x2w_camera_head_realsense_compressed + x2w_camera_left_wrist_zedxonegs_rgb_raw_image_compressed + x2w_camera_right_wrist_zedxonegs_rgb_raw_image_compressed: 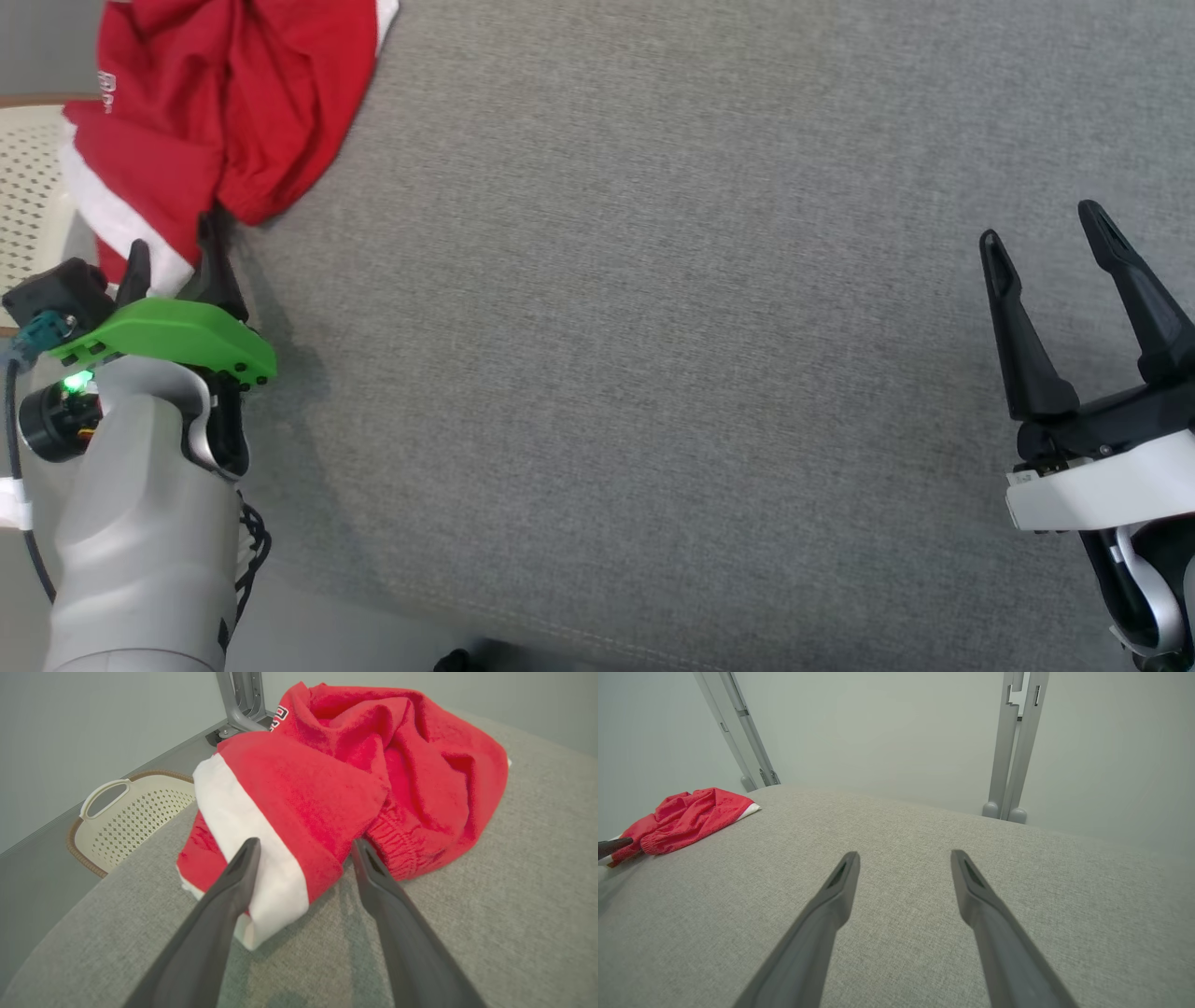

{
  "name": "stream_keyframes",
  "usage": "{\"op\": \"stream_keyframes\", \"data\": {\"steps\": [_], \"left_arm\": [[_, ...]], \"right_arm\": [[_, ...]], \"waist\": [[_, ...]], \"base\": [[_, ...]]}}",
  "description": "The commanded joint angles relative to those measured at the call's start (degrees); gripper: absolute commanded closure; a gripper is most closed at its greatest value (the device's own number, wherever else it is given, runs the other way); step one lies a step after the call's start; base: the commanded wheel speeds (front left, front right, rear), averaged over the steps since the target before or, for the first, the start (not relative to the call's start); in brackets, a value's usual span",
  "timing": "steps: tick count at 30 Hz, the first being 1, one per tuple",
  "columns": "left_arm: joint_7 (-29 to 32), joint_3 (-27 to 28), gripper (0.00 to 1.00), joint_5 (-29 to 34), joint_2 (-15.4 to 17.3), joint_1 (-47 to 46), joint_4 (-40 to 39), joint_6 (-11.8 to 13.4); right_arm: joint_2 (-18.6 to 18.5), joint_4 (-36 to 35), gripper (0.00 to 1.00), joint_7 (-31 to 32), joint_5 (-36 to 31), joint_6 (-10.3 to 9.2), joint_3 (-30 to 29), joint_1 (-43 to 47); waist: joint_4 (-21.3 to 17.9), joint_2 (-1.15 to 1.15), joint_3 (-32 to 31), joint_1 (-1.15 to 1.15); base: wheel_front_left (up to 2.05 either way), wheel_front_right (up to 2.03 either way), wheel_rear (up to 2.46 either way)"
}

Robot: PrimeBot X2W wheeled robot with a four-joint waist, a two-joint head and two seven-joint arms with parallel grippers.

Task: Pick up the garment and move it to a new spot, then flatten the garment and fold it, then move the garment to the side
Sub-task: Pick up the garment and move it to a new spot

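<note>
Left wrist view: my left end effector (306,845), spread apart, straddles the white-banded fold of the crumpled red garment (364,774) at the tabletop's (514,914) left edge. Soft, floppy, light, I judge; pinch that fold. My right end effector (1046,224) gapes empty.

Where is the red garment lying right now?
In the head view the red garment lies crumpled at the upper left of the grey surface, by the edge nearest the cream basket, at the tips of the open left gripper.
</note>
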Motion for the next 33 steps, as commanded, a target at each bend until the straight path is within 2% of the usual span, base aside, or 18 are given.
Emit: {"op": "stream_keyframes", "data": {"steps": [1, 3, 4, 5, 8, 12, 19, 22, 29, 33], "left_arm": [[0.0, 0.7, 0.00, -0.7, 1.1, -1.8, 2.3, -0.4], [0.0, 1.8, 0.00, -1.8, 1.9, -3.1, 5.8, -1.0], [0.0, 2.2, 0.55, -1.9, 2.4, -3.6, 6.8, -1.1], [0.0, 2.8, 1.00, -2.2, 3.0, -3.9, 7.3, -1.4], [0.0, 4.2, 1.00, -0.6, 4.1, -2.5, 4.5, -0.6], [0.0, 7.4, 1.00, 2.3, 4.9, 2.0, -3.9, 1.1], [0.0, 11.5, 1.00, 9.3, 2.2, 13.1, -22.1, 3.2], [0.0, 12.0, 1.00, 11.5, 1.0, 17.8, -28.4, 3.1], [0.0, 9.2, 1.00, 15.1, -2.0, 28.2, -41.1, 3.0], [2.1, 4.8, 1.00, 16.2, -3.5, 32.0, -47.3, 2.5]], "right_arm": [[0.0, 0.1, 0.00, -0.5, 0.1, -0.04, -0.3, -0.9], [0.1, 0.3, 0.00, -0.7, 0.1, -0.04, -0.5, -1.0], [0.1, 0.4, 0.00, -0.9, 0.1, -0.04, -0.6, -1.1], [0.2, 0.4, 0.00, -1.1, 0.1, -0.04, -0.6, -1.2], [0.4, 0.7, 0.00, -1.8, -0.2, -0.04, -0.8, -1.3], [0.9, 1.6, 0.00, -3.1, -0.4, -0.04, -0.6, -1.0], [2.3, 4.1, 0.00, -5.3, -0.2, -0.04, 0.4, 0.3], [2.8, 5.3, 0.00, -6.1, 0.2, -0.04, 0.9, 1.1], [4.6, 7.5, 0.00, -7.0, 0.9, -0.04, 1.9, 4.9], [5.5, 7.7, 0.00, -7.5, 1.2, -0.04, 1.7, 6.3]], "waist": [[-4.7, 0.00, 4.2, 0.00], [-5.0, 0.00, 4.2, 0.00], [-5.2, 0.00, 4.2, 0.00], [-5.3, 0.00, 4.0, 0.00], [-5.5, 0.00, 3.0, 0.00], [-5.8, 0.00, 0.4, 0.00], [-6.6, 0.00, -7.0, 0.00], [-7.1, 0.00, -10.4, 0.00], [-8.4, 0.00, -17.0, 0.00], [-10.2, 0.00, -18.3, 0.00]], "base": [[0.00, 0.00, 0.00], [0.00, 0.00, 0.00], [0.00, 0.00, 0.00], [0.00, 0.00, 0.00], [0.00, 0.00, 0.00], [0.00, 0.00, 0.00], [0.00, 0.00, 0.00], [0.00, 0.00, 0.00], [0.00, 0.00, 0.00], [0.00, 0.00, 0.00]]}}
